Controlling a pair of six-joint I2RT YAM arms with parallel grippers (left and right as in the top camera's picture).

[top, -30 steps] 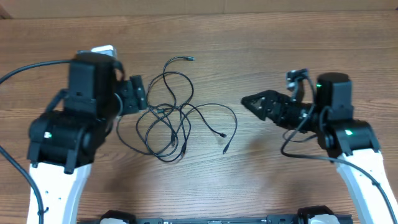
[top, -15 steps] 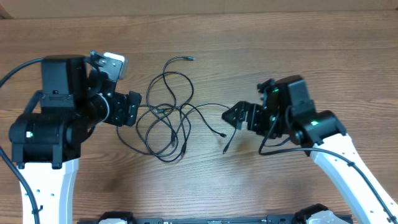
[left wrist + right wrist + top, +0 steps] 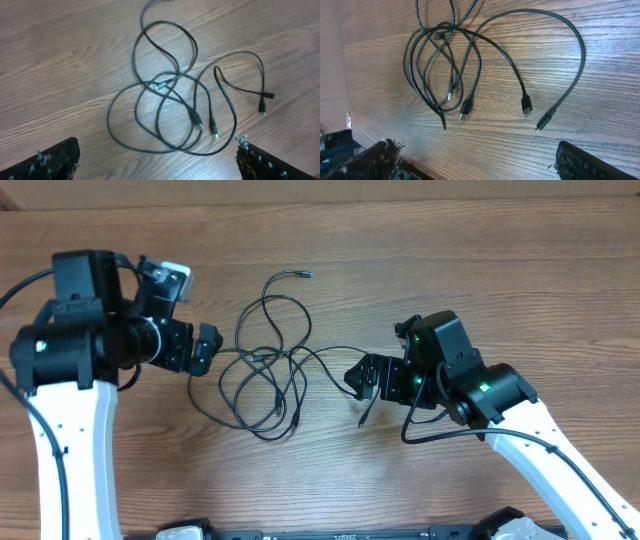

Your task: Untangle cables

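Wrist views: both end effectors (image 3: 160, 161) (image 3: 480, 162) gape, seemingly clear of cables (image 3: 172, 102).

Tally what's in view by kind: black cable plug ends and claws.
Black cable plug ends: 6
Claws, left claw and right claw, both open: 2
Total: 8
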